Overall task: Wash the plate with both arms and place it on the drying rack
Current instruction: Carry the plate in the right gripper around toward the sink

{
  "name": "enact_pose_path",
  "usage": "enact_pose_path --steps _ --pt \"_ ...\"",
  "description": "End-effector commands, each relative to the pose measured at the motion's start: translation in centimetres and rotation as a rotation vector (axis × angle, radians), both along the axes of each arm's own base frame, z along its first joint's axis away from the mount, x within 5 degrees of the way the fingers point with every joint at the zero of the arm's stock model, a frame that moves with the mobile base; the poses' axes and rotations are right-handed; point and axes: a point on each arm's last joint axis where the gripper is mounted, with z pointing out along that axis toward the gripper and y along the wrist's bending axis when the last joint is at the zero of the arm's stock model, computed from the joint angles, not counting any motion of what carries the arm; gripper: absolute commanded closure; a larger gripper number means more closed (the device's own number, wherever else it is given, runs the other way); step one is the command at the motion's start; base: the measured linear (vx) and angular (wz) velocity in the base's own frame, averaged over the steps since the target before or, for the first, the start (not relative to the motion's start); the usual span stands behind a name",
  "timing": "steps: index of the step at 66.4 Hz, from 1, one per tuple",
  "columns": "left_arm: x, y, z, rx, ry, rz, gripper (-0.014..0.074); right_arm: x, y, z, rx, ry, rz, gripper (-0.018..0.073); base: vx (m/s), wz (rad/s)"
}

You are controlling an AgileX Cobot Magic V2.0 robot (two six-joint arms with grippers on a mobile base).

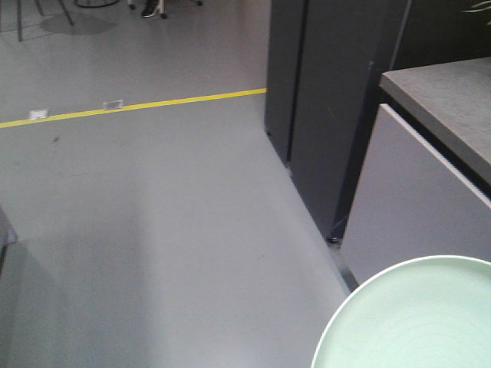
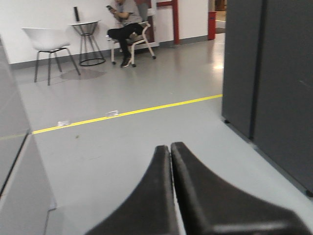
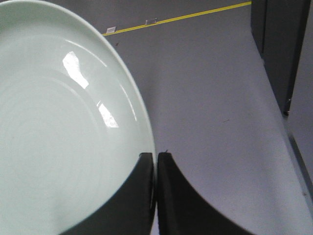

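Right gripper (image 3: 155,157): jaws clenched on the rim of the pale green plate (image 3: 58,127), whose edge runs into the slit between the black fingers. The plate is held in the air over the grey floor (image 3: 215,98); its face carries only glare spots and faint concentric rings. In the front view it sits at bottom right, below a grey countertop (image 1: 453,100) and a dark cabinet (image 1: 330,100). Left gripper (image 2: 170,147): fingers pressed together, gripping nothing, aimed at the floor near a yellow line (image 2: 146,110).
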Motion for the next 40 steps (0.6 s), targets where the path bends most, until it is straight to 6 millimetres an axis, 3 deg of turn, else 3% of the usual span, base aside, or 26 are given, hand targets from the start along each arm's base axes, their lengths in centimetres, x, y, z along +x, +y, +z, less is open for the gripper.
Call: enact_pose_path --steps 1,40 --pt "-0.15 -0.12 1.63 -0.003 -0.115 -0.016 0.0603 0.35 0.06 1.23 0.033 -0.073 -0.014 0.0561 0.11 -0.37" --pt "-0.15 -0.12 1.63 -0.003 -0.115 -0.016 0.0603 0.35 0.06 1.23 0.033 -0.073 -0.014 0.0561 0.09 -0.36"
